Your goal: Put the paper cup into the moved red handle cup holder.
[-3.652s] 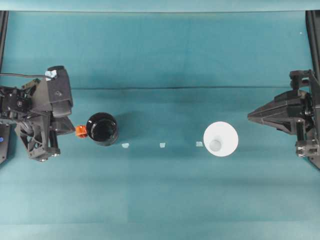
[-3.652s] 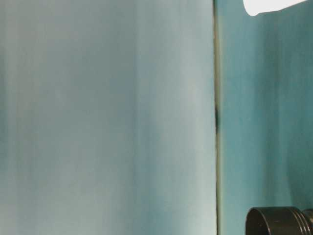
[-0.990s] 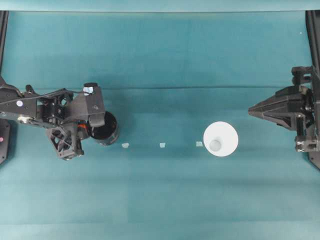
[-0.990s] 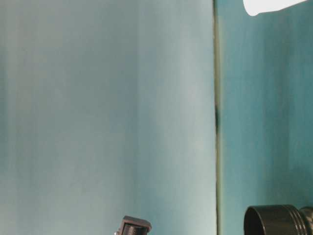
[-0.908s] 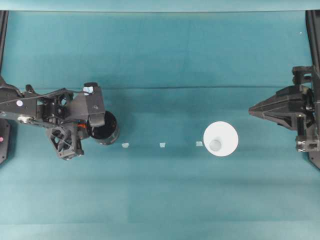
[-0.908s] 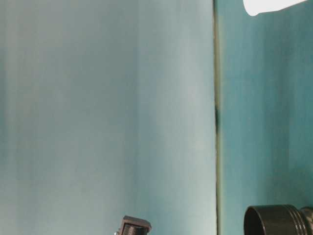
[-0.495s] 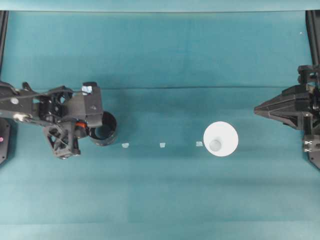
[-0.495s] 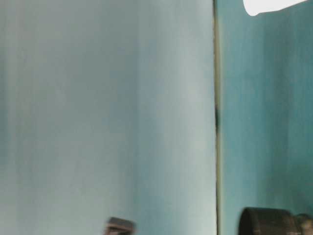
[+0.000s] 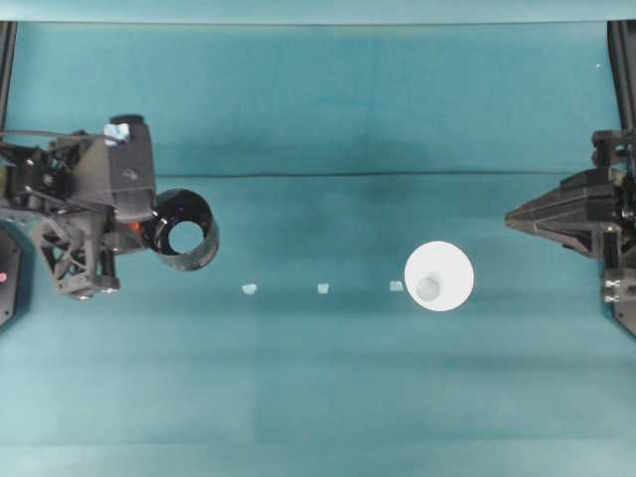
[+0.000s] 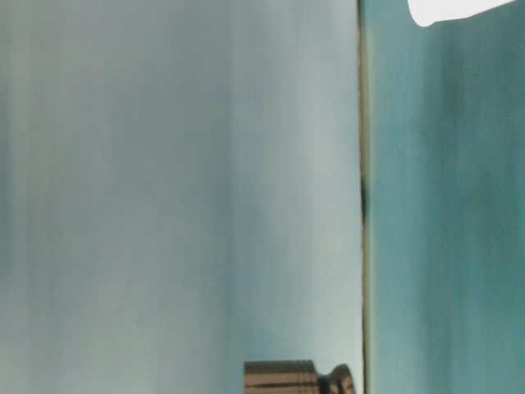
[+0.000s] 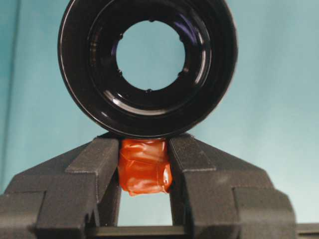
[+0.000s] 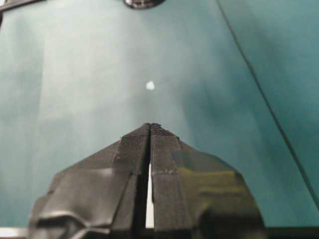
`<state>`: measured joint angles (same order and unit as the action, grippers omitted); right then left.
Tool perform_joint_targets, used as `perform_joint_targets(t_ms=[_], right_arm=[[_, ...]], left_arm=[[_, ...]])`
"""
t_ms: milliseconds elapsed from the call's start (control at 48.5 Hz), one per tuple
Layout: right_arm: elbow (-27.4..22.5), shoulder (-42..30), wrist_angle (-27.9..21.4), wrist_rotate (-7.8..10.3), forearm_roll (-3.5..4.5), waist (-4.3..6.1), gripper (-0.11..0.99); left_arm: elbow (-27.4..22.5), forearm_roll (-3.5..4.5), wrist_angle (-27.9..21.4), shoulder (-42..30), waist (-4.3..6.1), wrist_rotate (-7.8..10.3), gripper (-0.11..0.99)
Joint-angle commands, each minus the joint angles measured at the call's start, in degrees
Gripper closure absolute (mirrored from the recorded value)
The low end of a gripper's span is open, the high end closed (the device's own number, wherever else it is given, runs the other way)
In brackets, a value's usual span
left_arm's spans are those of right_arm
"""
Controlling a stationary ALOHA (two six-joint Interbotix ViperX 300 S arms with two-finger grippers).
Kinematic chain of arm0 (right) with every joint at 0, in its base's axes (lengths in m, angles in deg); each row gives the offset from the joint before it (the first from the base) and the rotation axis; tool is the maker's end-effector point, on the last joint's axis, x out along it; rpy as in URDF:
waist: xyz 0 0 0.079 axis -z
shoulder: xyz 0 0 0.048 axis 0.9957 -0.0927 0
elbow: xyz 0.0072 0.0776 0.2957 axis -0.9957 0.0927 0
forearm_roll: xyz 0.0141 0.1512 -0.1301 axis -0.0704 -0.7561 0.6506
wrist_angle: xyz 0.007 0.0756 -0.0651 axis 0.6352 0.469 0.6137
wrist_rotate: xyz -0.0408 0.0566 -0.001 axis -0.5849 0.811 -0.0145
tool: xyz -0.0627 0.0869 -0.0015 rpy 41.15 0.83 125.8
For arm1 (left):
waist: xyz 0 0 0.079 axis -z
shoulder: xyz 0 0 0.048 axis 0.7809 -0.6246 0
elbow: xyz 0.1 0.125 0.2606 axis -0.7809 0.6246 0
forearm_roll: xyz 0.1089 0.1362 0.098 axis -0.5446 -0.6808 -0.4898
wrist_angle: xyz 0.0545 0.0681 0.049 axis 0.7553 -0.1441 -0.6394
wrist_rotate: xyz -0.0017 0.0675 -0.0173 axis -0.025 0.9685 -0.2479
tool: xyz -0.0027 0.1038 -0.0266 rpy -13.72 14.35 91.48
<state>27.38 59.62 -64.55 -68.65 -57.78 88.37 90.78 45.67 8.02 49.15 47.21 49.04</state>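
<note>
Overhead view: the teal table (image 9: 328, 109) carries the paper cup (image 9: 438, 276), which I take as my landmark; it stands upright, mouth up, untouched. Well to the cup's left, I hold the red handle cup holder (image 9: 181, 230) with the left gripper (image 11: 144, 167), its jaws pinched onto the red handle tab (image 11: 144, 166) alone. In the table-level view the holder (image 10: 283, 377) seems to hang clear of the table, though that picture is blurred. To the cup's right, the right gripper (image 12: 150, 130) rests with its jaws pressed together, holding nothing. Three pale markers (image 9: 319, 288) lie in a row left of the cup.

Risks, as I judge them: the holder hangs from a small tab, so it may swing or slip; set down tilted, it could roll; a thin paper cup may crush or tip when gripped.
</note>
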Motion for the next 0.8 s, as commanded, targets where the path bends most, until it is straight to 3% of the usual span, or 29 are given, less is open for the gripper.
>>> perform_joint_targets(t_ms=[0,206,351,495,784], right_arm=[[-0.5,-0.4,0.3,0.53,-0.18,0.09,0.98],[-0.5,-0.4,0.3,0.53,-0.18,0.09,0.98],[-0.5,-0.4,0.3,0.62,-0.35,0.09,0.98],[-0.5,-0.4,0.3,0.53,-0.35,0.09,0.98],[-0.2,-0.4,0.3,0.53,-0.35,0.09,0.98]], left_arm=[[-2.2,-0.18,-0.3,0.3,0.0,0.18,0.6],[-4.8,-0.18,0.0,-2.5,0.18,1.67,0.6],[-7.2,-0.18,0.4,-5.4,1.32,2.37,0.6],[-9.8,-0.18,2.5,-8.7,1.76,2.55,0.6],[-13.8,-0.18,7.5,-15.9,3.16,5.45,0.6]])
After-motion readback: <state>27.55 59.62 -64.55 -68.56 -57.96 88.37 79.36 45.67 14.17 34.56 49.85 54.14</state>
